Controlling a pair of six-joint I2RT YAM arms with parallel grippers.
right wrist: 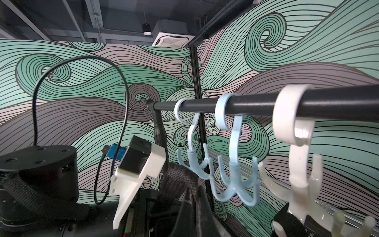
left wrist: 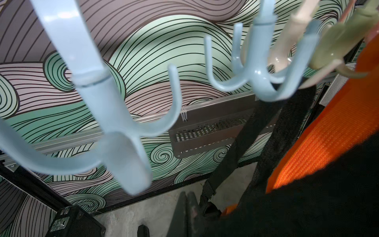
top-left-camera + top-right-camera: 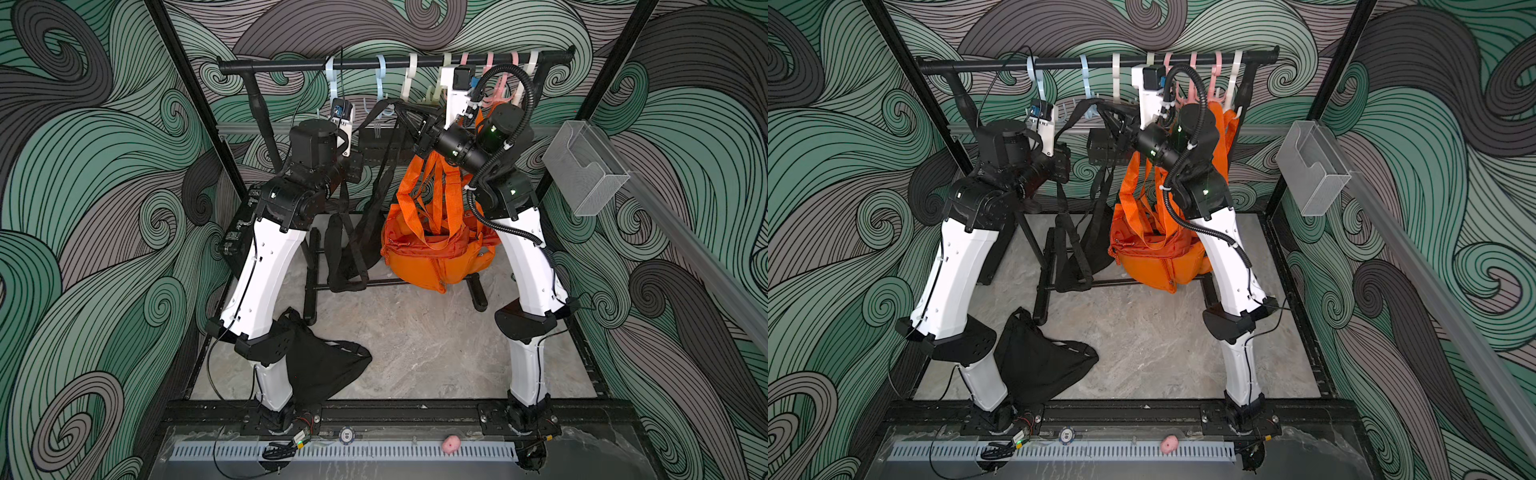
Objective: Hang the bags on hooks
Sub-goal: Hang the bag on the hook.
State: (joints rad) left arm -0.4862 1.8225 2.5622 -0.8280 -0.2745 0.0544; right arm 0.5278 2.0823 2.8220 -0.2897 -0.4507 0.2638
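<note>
Pale-blue hook [image 2: 114, 123] hangs close, open gap before next blue hook [image 2: 258, 78].

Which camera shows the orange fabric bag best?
Both top views show the orange fabric bag hanging by its straps. The left wrist view catches only orange webbing; the right wrist view, none.

Mesh wall bin [image 3: 584, 168]; pink blob [image 3: 451, 444]

Walls [image 3: 83, 208] carry green and grey swirls lined in black; the floor [image 3: 415, 353] is mottled grey stone; a dark ceiling [image 1: 61, 20] holds a white vent [image 1: 173, 39] and a pendant lamp [image 1: 147, 29].
</note>
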